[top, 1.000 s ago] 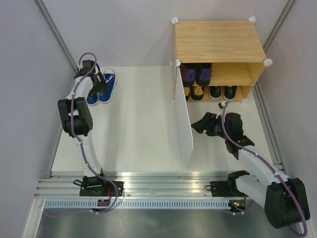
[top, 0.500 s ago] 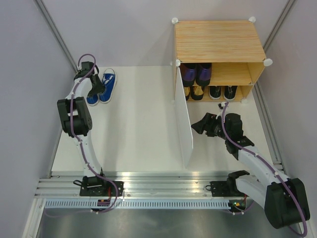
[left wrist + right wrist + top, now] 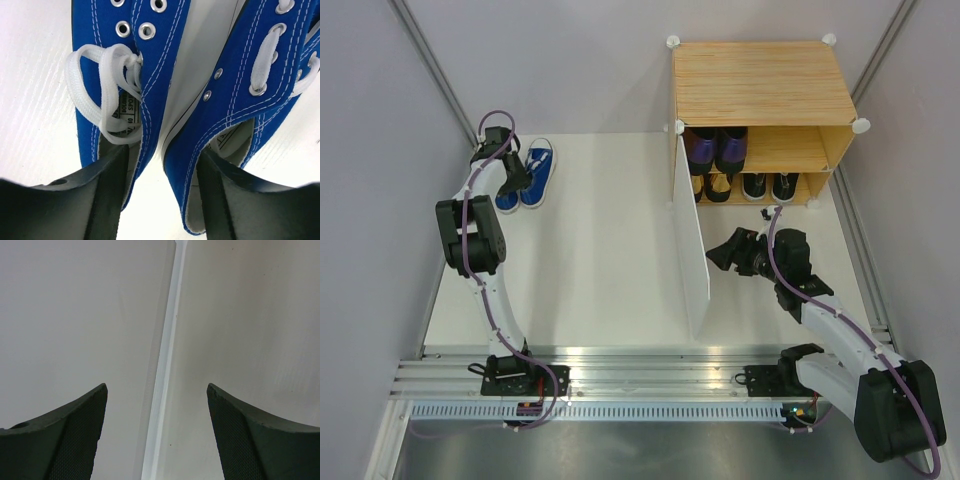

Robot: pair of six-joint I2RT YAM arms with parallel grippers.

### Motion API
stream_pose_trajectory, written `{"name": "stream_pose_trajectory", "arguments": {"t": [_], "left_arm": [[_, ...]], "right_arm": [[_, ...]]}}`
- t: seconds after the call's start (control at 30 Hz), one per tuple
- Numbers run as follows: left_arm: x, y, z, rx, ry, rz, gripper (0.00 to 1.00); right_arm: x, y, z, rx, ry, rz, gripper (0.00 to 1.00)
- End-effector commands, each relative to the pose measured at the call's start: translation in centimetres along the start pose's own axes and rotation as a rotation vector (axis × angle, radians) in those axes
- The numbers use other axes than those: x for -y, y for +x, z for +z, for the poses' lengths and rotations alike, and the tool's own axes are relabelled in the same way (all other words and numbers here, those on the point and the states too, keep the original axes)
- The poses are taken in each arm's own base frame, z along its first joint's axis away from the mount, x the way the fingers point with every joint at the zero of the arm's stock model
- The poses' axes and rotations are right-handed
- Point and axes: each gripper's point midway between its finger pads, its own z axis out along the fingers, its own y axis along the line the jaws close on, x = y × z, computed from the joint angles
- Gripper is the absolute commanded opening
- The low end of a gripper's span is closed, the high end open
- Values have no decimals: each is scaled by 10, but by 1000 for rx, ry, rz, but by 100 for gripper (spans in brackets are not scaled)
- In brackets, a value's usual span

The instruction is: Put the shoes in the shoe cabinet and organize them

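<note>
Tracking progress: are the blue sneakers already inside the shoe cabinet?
No, the blue sneakers lie on the white table, well left of the shoe cabinet.

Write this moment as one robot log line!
left gripper: closing on blue sneakers, one finger inside each | right gripper: open, facing door edge | cabinet: purple shoes on top shelf

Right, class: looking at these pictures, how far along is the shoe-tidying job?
Done: purple shoes on the top shelf of the cabinet, gold shoes and black shoes below. In hand: the left gripper has a finger inside each of the blue sneakers, closing on them on the table. Left: shelving them.
</note>
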Motion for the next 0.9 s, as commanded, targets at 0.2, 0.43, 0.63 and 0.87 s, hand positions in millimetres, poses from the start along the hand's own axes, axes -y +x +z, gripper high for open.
{"name": "stream_pose_trajectory", "arguments": {"t": [0.2, 0.43, 0.63, 0.87], "left_arm": [[1, 56, 17, -187, 42, 62, 35], [12, 54, 4, -192, 94, 87, 2], [45, 23, -57, -75, 164, 101, 2], [72, 2, -147, 22, 329, 27, 2]], "right_arm": [[-8, -6, 0, 27, -40, -10, 84], [-9, -7, -2, 37, -41, -15, 84], [-10, -8, -4, 39, -38, -26, 84], [-7, -10, -9, 40, -4, -49, 84]]}}
